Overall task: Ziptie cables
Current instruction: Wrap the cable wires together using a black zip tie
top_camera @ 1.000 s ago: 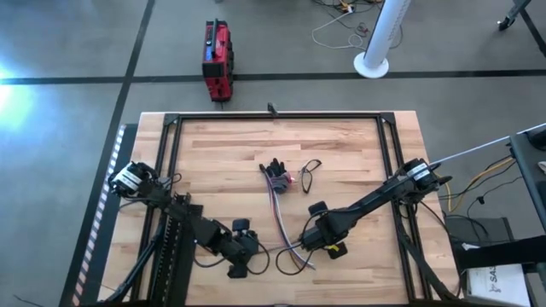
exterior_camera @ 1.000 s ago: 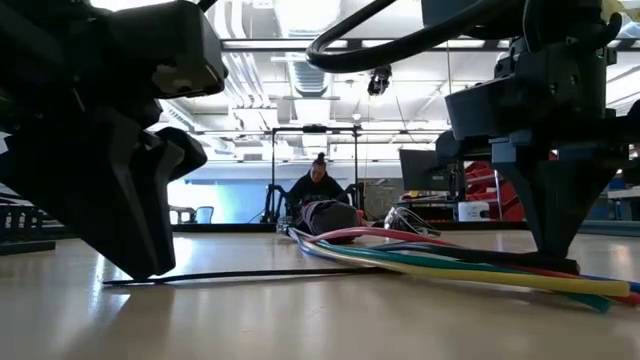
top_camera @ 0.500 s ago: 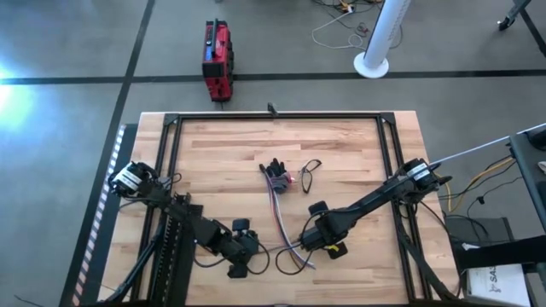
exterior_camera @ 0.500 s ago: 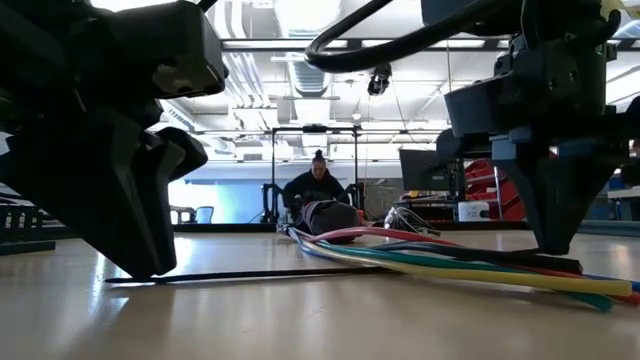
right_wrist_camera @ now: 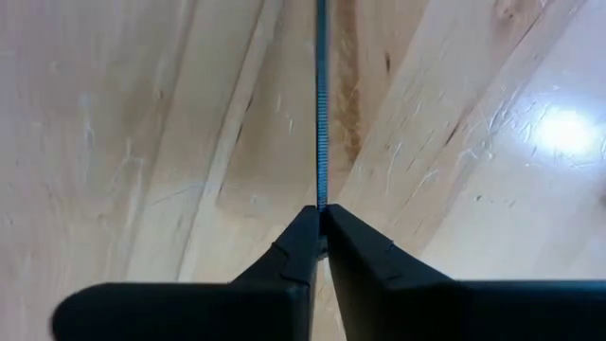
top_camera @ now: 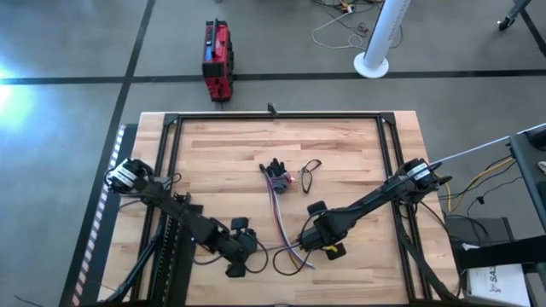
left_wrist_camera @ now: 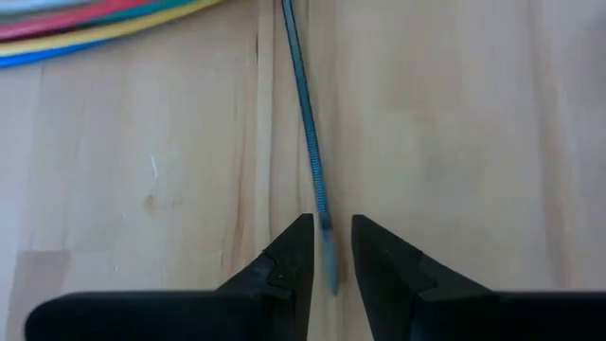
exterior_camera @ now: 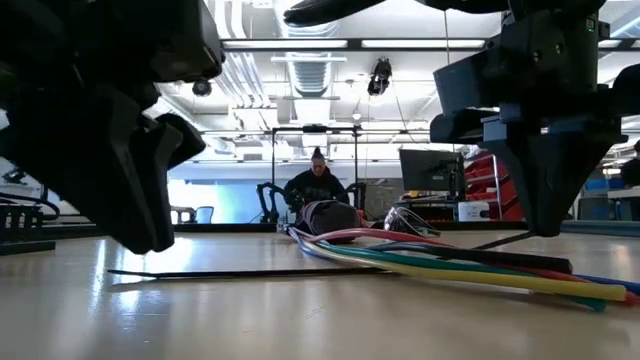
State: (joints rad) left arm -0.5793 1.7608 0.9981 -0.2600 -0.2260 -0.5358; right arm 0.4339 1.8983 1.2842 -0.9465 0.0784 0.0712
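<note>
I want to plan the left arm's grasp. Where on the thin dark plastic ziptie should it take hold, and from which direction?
Take the thin dark plastic ziptie at its free end, descending from above. The strap lies flat on the wooden table, and that end sits between the open left gripper fingers. The right gripper pinches the other end.

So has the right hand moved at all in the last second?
Yes. In the low view the right hand has lifted slightly off the table, raising its end of the ziptie above the cables.

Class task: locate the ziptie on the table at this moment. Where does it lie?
The ziptie lies flat at the table's near edge, passing under the cables; the right claw pinches one end, and the other sits between the left claw fingers.
</note>
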